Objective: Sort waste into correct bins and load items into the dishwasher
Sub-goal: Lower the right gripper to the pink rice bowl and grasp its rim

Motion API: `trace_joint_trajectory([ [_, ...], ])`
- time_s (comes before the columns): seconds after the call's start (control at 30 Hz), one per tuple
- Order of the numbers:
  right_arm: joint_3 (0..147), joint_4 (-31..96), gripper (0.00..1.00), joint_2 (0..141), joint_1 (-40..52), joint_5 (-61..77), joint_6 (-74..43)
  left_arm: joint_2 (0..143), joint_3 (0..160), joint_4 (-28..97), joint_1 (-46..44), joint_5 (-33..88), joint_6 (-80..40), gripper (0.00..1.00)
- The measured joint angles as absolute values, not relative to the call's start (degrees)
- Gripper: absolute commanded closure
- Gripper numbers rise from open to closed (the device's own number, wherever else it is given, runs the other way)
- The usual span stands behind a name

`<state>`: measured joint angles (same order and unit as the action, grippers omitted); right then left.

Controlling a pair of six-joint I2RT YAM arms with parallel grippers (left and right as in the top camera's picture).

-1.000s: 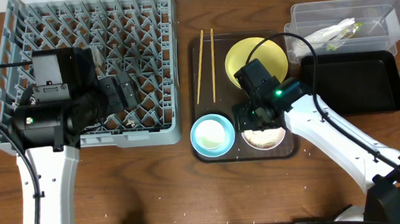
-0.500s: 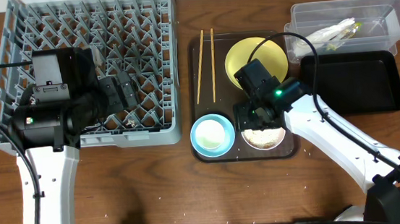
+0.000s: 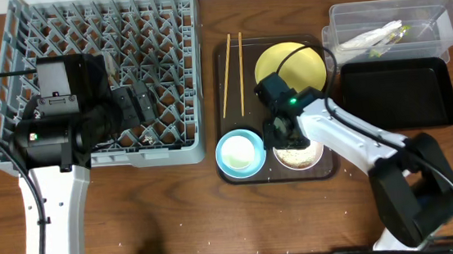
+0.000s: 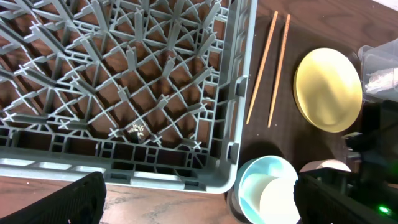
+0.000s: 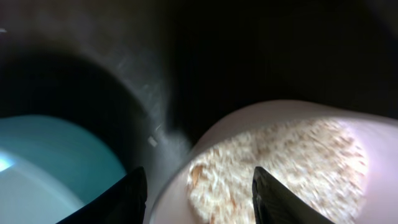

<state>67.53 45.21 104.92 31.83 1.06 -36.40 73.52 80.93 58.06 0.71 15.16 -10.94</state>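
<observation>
The white bowl (image 3: 307, 158) with beige crumbs (image 3: 300, 157) sits at the front right of the brown tray (image 3: 222, 123). My right gripper (image 3: 282, 137) hangs over the bowl's left rim. In the right wrist view, the gripper (image 5: 202, 199) is open, one finger outside the bowl (image 5: 177, 199) and one over the crumbs (image 5: 286, 155). The light blue bowl (image 3: 228, 166) holds the white cup (image 3: 243, 151). The yellow plate (image 3: 295, 62) and chopsticks (image 3: 232, 73) lie behind. My left gripper (image 3: 134, 106) stands wide open over the dishwasher rack (image 3: 9, 80).
The clear tub (image 3: 438, 10) at the back right holds a napkin (image 3: 371, 39) and a wrapper (image 3: 395, 34). The black tray (image 3: 400, 95) lies in front of it. In the left wrist view the rack wall (image 4: 242, 93) stands next to the blue bowl (image 4: 255, 171).
My right gripper has moved down over the white bowl's rim and its jaws have narrowed. The right arm's elbow has swung in. The left arm has not moved.
</observation>
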Motion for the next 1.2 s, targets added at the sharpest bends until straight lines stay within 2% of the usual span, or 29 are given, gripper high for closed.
trace_joint_trajectory([
  [0.27, 67.5, 45.4, 0.73, 106.5, 31.8, 1.3, -36.9, 73.5, 80.9, 58.1, 0.7, 15.1, -11.0, 0.02],
  [0.53, 67.5, 48.3, 0.76, 106.5, 31.8, 1.5, -36.7, 73.5, 80.9, 58.1, 0.7, 15.2, -10.9, 0.02],
  [0.67, 67.8, 50.8, 0.71, 106.5, 31.8, 1.5, -35.4, 73.5, 80.9, 58.1, 0.7, 15.2, -11.0, 0.02],
  [0.73, 68.7, 51.9, 0.72, 106.5, 31.8, 1.7, -34.1, 73.5, 80.9, 58.1, 0.7, 15.2, -10.9, 0.02],
  [0.93, 70.5, 53.4, 0.98, 106.5, 31.8, 1.9, -31.0, 73.5, 80.9, 58.1, 0.7, 15.2, -10.9, 0.02],
  [1.2, 70.5, 54.3, 0.99, 106.4, 31.9, 1.0, -30.6, 73.5, 80.9, 58.1, 0.7, 15.2, -10.9, 0.02],
])
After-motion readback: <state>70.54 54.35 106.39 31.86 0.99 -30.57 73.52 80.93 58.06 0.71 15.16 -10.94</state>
